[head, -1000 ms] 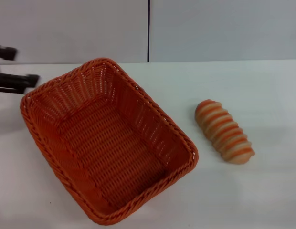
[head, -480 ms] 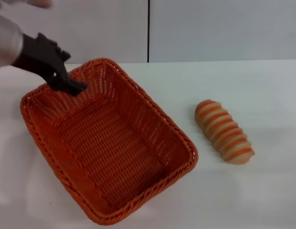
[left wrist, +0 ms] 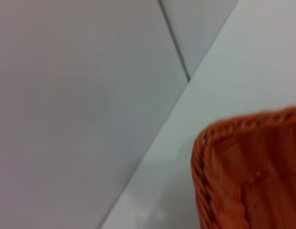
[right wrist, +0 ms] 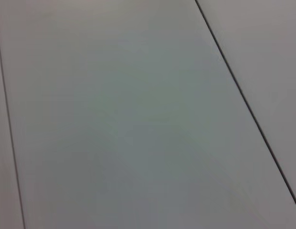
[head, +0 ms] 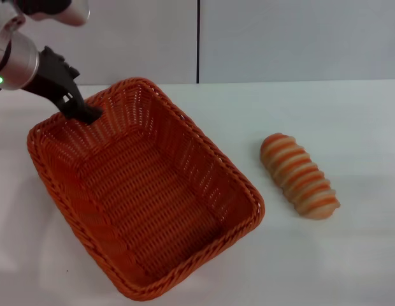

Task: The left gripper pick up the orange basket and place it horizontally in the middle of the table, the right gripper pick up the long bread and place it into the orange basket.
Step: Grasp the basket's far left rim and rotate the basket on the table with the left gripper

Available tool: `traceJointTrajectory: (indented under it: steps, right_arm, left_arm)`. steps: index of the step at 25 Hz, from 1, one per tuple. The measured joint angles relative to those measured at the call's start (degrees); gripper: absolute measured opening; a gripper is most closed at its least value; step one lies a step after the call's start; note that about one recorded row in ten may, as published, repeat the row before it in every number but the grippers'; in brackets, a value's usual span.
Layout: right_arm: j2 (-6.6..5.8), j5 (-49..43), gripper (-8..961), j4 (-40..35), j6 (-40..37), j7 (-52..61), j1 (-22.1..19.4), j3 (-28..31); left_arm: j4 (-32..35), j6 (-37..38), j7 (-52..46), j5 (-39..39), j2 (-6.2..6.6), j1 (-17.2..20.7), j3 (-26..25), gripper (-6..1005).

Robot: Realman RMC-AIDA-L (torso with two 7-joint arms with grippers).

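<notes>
The left gripper (head: 86, 115), upper left of the head view, sits at the orange basket (head: 146, 191) far rim; whether it grips, I cannot tell. The long bread (head: 299, 176) lies right of the basket on the table (head: 350, 127).

The orange basket (head: 146, 191) looks woven from wicker-like strands, rough and ridged, with a thick braided rim (the weave also shows in the left wrist view). The long bread (head: 299, 176) has a ribbed, matt surface like soft moulded plastic. The tabletop (head: 350, 121) is smooth, plain and faintly glossy; the left gripper (head: 79, 109) is matt black.
</notes>
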Motion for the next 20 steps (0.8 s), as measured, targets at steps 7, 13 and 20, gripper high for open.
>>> traceJointTrajectory:
  steps: [7,13,20]
  right_arm:
    - [-0.05,-0.91,736,0.0,0.56,1.04,-0.28,0.25]
    - [0.0,-0.92,736,0.0,0.37,1.32,0.27,0.37]
    - [0.08,-0.95,736,-0.01,0.73,1.46,1.18,0.2]
  left_arm:
    - [-6.61,-0.61,0.0,4.72,-0.06,-1.09,4.42,759]
    - [-9.22,-0.72,-0.18,5.08,-0.07,-2.74,5.21,755]
    - [-12.38,-1.42,-0.52,4.9,-0.07,-5.01,5.73,751]
